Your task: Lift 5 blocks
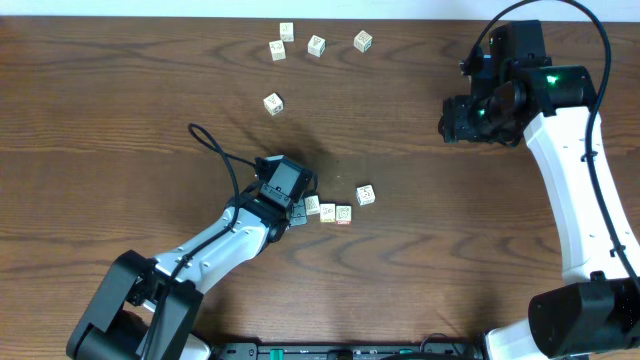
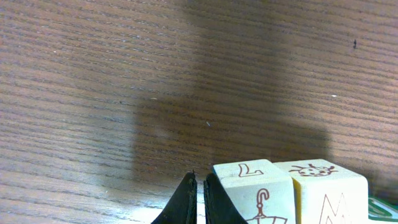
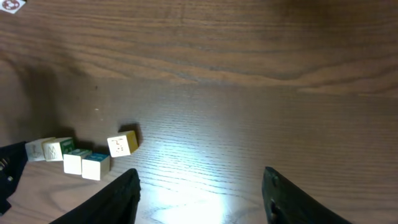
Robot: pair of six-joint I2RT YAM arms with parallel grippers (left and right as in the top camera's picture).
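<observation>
Blocks in a row (image 1: 328,212): lying close together on the table (image 1: 120,120), just beside the left gripper (image 2: 199,200); the arm is covering the row's left end overhead, so the count is unclear.
Single block (image 1: 366,195): sitting near the row's right end, apart from it.
Far blocks (image 1: 316,45): five are lying scattered, well apart from both arms; prints too small to read.
Left gripper jaws: pressing together, nothing between them; its wrist view is cutting off two neighbouring blocks.
Right gripper (image 3: 202,199): hanging above the table, jaws standing wide apart and empty.
</observation>
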